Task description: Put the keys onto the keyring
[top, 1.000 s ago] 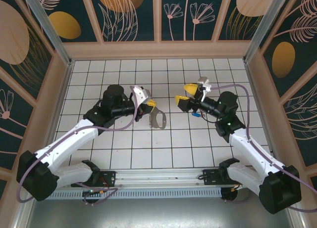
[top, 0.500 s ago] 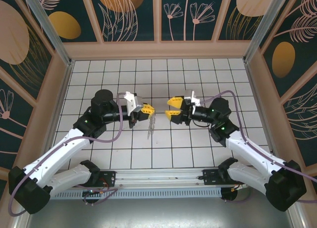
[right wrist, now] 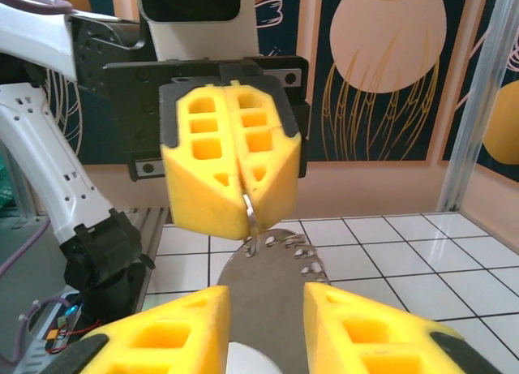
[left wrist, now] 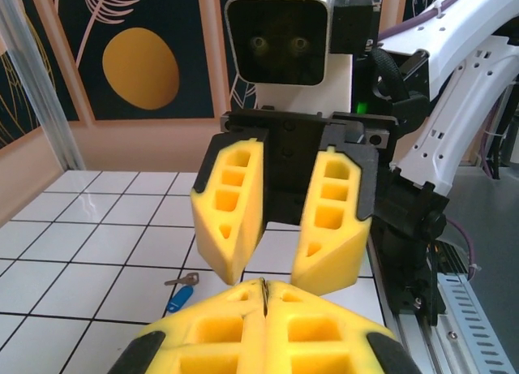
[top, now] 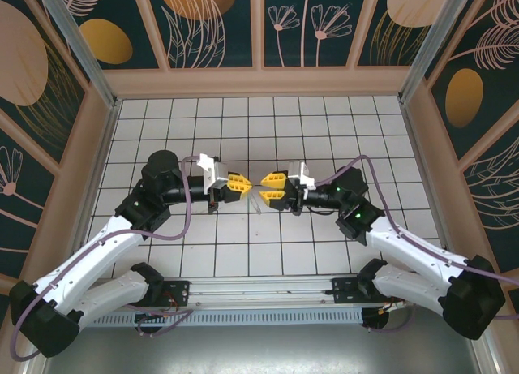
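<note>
Keyring (right wrist: pixel 269 286): flat brown oval strap, silvery beaded edge

We see a white tiled floor (top: pixel 243 244) with dark grid lines, boxed in by dark teal wall panels (top: pixel 211 33) painted with orange ovals and pale plant outlines, tan wooden framing (top: pixel 259 82) and silvery corner posts (top: pixel 75 41), all evenly lit

We're seeing white tiled table (top: pixel 243 122) with dark grid lines; blue key (left wrist: pixel 180 294) is lying flat on tile.
</note>
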